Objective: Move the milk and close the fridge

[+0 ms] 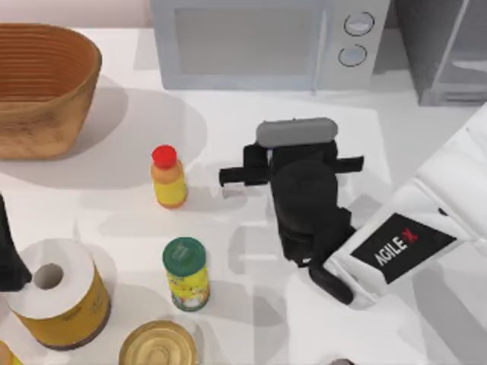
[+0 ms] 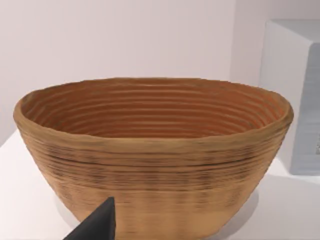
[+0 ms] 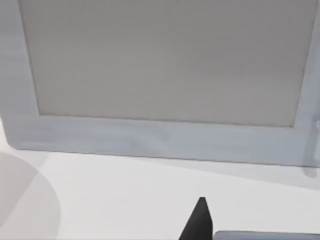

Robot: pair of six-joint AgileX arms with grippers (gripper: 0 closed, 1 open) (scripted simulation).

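Your right gripper (image 1: 293, 169) hangs over the table at frame centre, just in front of the microwave (image 1: 251, 42); whether it is spread or pressed together cannot be told. Where the milk stands cannot be told. A small carton is probably light with yielding walls, so take it across its flat sides, gently. The fridge (image 1: 445, 53) sits at upper right. Open tabletop lies between; a red-capped bottle (image 1: 168, 177) stands centre-left. Your left gripper (image 1: 7, 255) is parked at the left edge.
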